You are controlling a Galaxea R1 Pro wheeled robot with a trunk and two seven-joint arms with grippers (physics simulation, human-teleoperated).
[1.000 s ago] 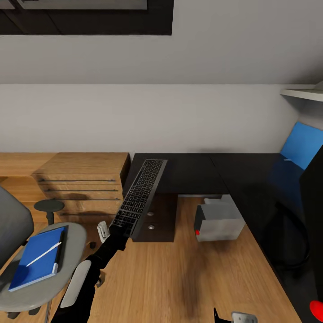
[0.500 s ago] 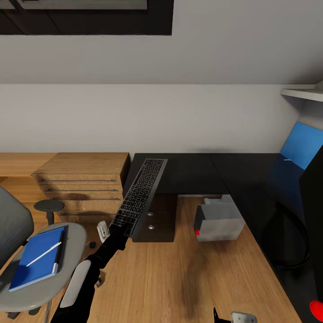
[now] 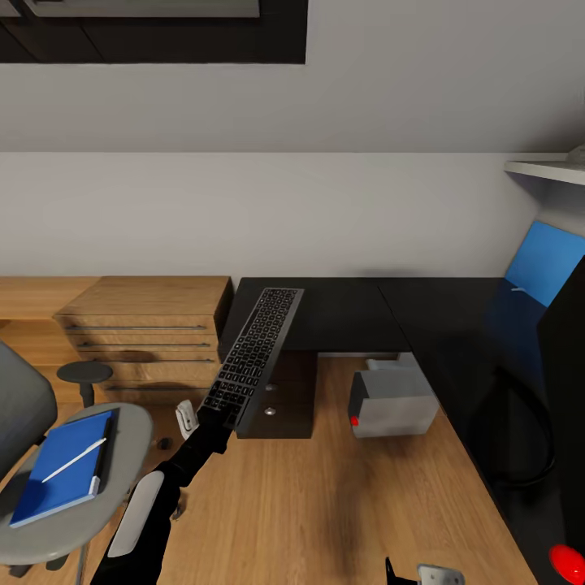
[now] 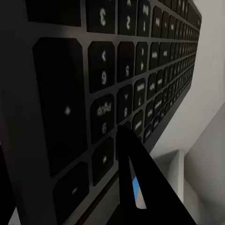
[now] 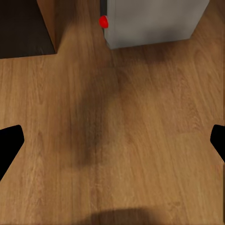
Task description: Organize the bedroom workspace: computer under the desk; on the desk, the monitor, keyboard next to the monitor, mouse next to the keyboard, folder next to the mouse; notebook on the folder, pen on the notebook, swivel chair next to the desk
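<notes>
My left gripper is shut on the near end of the long keyboard. The keyboard slants up, its far end over the corner of the black desk. Its keys show close up in the left wrist view, past one finger. The grey computer stands on the floor under the desk. The black monitor is at the right edge. On the swivel chair's seat lies the blue folder with the white pen on it. My right gripper hangs open over the floor.
A light wooden drawer chest stands left of the desk. A blue panel and a white shelf are at the far right. A small black blob on the wood floor may be the mouse; I cannot tell.
The whole picture has slid slightly left, so the camera moved. The keyboard stays in my left gripper at the same slant.
</notes>
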